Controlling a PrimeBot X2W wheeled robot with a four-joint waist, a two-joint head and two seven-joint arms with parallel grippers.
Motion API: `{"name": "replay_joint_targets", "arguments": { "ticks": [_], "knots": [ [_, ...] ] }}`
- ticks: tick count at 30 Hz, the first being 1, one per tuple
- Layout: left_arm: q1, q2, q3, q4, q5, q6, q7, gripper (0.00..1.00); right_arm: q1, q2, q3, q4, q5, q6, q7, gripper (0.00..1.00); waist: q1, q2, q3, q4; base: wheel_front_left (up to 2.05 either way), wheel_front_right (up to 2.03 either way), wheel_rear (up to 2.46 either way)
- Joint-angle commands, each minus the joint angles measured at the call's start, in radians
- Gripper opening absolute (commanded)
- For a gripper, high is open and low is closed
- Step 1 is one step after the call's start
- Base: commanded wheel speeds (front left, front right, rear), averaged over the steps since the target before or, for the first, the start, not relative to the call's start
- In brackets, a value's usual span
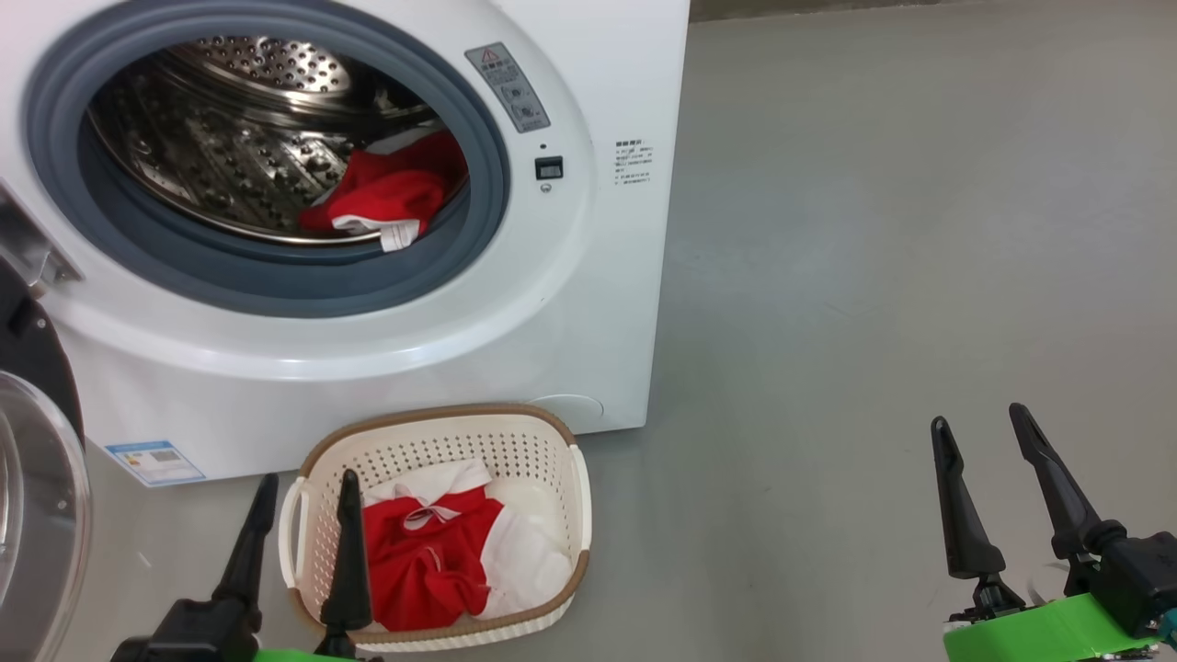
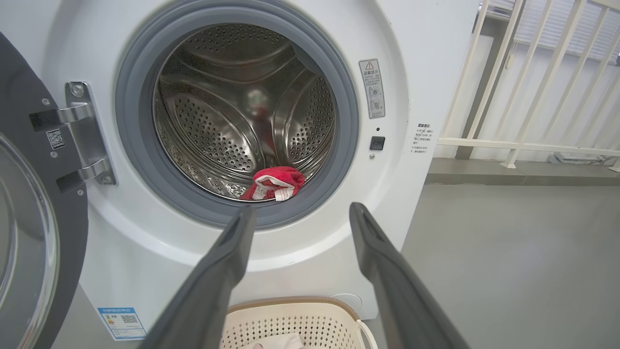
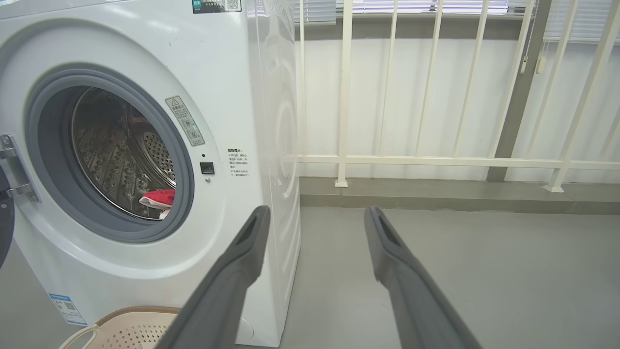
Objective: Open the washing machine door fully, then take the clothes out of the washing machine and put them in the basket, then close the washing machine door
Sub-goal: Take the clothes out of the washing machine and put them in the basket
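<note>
The washing machine stands open, its door swung out to the left on its hinge. A red garment with white trim lies at the front lip of the steel drum. More red and white clothes lie in the cream basket on the floor below the opening. My left gripper hangs open over the basket's left rim, empty. My right gripper is open and empty over bare floor to the right of the machine.
Grey floor stretches right of the machine. A white railing on a low kerb runs behind it. The open door takes up the space at the far left.
</note>
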Motion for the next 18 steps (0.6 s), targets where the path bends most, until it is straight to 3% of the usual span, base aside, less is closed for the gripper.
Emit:
{"name": "replay_joint_targets", "arguments": {
  "ticks": [1, 18],
  "knots": [
    [-0.01, 0.008, 0.026, -0.02, -0.004, 0.01, -0.009, 1.0, -0.004, -0.014, 0.026, -0.029, -0.002, 0.006, -0.006, 1.0, -0.0001, 0.0, 0.004, -0.001, 0.0, 0.0, 0.0],
    [-0.129, 0.008, -0.002, -0.001, -0.044, 0.015, -0.009, 1.0, -0.057, -0.014, 0.057, -0.048, 0.012, 0.006, -0.006, 1.0, -0.0001, 0.0, 0.151, 0.008, 0.0, 0.0, 0.0]
  ]
}}
